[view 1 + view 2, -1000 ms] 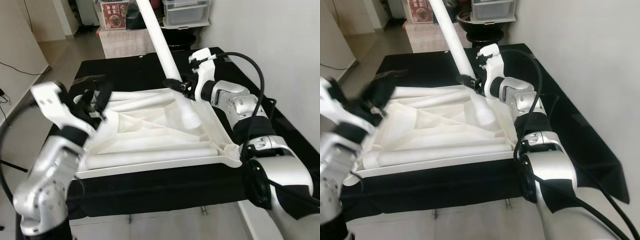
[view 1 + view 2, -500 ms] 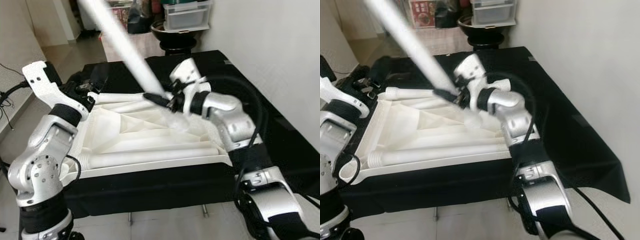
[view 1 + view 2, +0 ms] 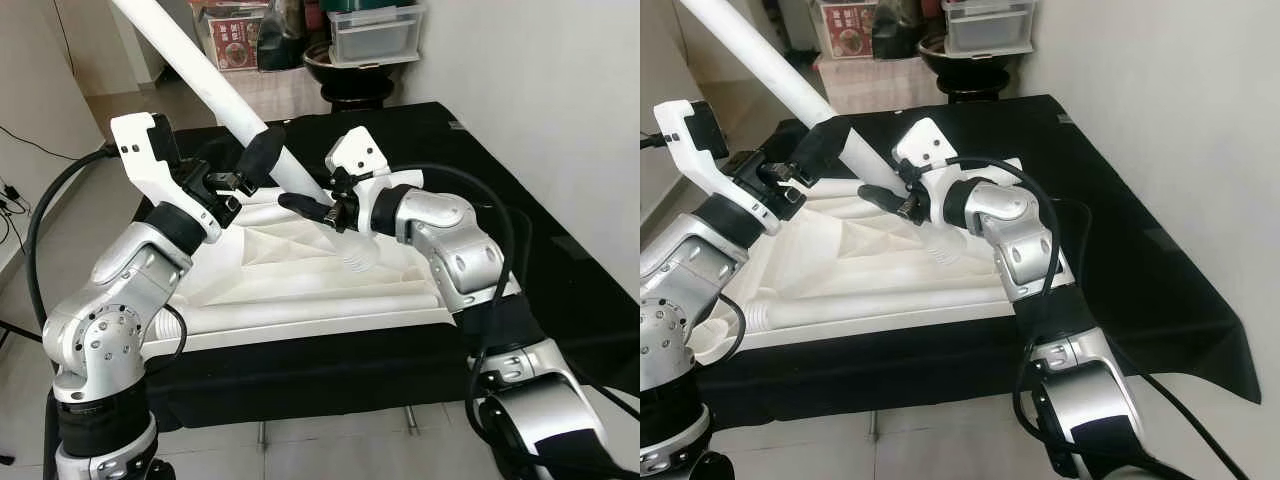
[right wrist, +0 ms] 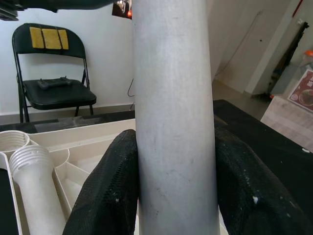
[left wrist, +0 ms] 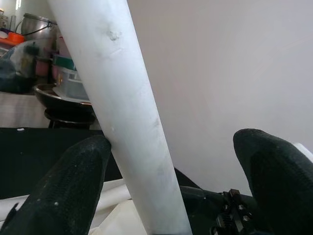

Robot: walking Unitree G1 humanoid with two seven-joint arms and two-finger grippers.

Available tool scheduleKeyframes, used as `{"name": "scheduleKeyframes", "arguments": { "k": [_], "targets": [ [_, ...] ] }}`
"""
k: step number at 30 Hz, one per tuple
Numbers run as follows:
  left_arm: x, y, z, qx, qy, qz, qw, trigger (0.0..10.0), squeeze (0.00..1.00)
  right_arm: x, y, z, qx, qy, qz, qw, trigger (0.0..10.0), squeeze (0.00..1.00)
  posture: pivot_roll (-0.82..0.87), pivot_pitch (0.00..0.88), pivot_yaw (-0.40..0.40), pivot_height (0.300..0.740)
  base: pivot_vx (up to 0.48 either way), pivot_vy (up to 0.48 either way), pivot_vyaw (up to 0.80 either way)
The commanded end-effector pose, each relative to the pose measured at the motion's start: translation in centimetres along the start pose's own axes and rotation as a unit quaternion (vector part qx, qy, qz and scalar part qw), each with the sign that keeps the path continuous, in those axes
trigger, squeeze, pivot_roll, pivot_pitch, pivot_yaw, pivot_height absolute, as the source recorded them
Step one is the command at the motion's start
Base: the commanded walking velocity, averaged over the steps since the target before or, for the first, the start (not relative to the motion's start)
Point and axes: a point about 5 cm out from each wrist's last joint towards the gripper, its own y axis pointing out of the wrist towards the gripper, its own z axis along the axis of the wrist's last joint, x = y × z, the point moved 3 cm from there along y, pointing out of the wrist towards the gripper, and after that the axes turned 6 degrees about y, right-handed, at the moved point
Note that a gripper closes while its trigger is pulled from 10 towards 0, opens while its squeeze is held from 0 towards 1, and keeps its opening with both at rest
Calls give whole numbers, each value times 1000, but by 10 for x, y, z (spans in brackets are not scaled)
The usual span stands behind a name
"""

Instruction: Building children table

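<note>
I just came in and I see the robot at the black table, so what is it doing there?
It is putting together a small white table. The tabletop lies upside down on the black table. The right gripper is clamped on a long white leg, held slanting above the tabletop with its threaded end down. The left gripper is open around the leg higher up, one finger touching it.

light: even, soft daylight, bright | glare: long white plastic leg tube near overexposed | shadows: faint on black cloth-covered table | focus: eye views sharp; wrist views' backgrounds slightly soft
</note>
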Motion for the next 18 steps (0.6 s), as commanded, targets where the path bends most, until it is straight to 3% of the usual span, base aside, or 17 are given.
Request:
{"name": "scheduleKeyframes", "arguments": {
  "k": [1,2,7,12,13,14,15,16,18],
  "targets": [
    [-4,1,9,16,30,14,999,10000,533,-8,1,3,5,-4,16,1000,10000,0,-73,51,79,740,0,0,0],
    [-5,2,13,23,44,19,999,10000,0,-12,0,2,3,-5,27,1000,10000,0,-73,51,79,740,0,0,0],
    [-4,4,20,38,65,19,997,10000,0,-19,-1,0,-3,-8,45,999,10000,0,-73,51,78,740,0,0,0],
    [3,9,26,73,41,15,996,10000,0,-26,-3,-3,-10,-1,62,998,10000,0,-84,49,80,740,0,0,0],
    [4,10,27,80,35,15,996,4980,0,-27,-3,-3,-10,3,65,998,10000,0,-84,49,80,740,0,0,0],
    [2,12,29,88,28,20,996,1608,0,-28,-3,-4,-10,8,64,998,10000,0,-86,48,81,740,0,0,0],
    [1,12,30,93,25,24,995,1608,0,-28,-3,-4,-10,12,62,998,10000,0,-86,48,81,740,0,0,0],
    [-1,13,32,99,14,26,995,0,0,-26,-3,-4,-8,19,58,998,10000,0,-88,46,81,740,0,0,0],
    [-4,13,36,110,-6,29,993,0,0,-25,-3,-4,-3,31,52,998,10000,0,-88,46,81,740,0,0,0]
  ]
}}
